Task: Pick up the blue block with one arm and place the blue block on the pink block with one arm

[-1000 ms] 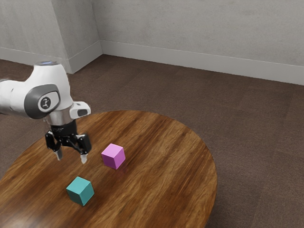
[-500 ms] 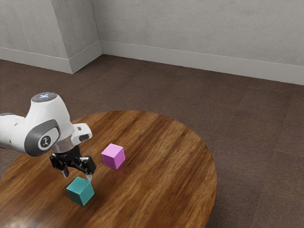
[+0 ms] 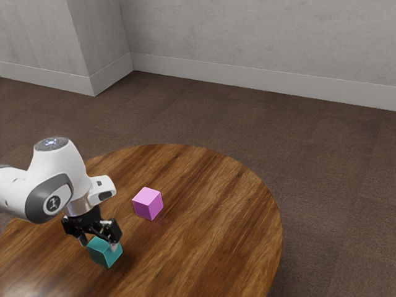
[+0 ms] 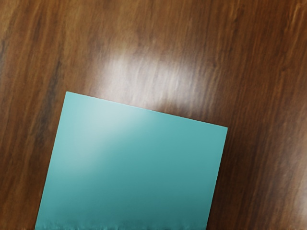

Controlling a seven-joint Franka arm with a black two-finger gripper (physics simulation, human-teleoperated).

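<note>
Grey walls and a dark floor surround a round wooden table (image 3: 204,185), on which both cubes of the task rest. The pink block (image 3: 147,203) sits by itself with its top face bare, which is what a stacking target needs. The blue block (image 3: 105,255), more teal than blue, stands on the wood near the pink block, toward the exterior view's left and closer to the camera, apart from it and not touching.

The gripper (image 3: 98,244) hangs low over the blue block, also to the exterior view's left of the pink block, pointing straight down. Its fingers are spread, one at each side of the cube's upper part. I judge they have not yet pinched it, since the gap looks as wide as the cube.

From the wrist, the blue block (image 4: 134,167) lies directly beneath the hand, its edges slightly skewed against the wood grain. That vertical, centred approach suits a squeeze on two opposite flat faces. The likely next step is closing, then lifting clear before carrying the cube across to the pink block.
</note>
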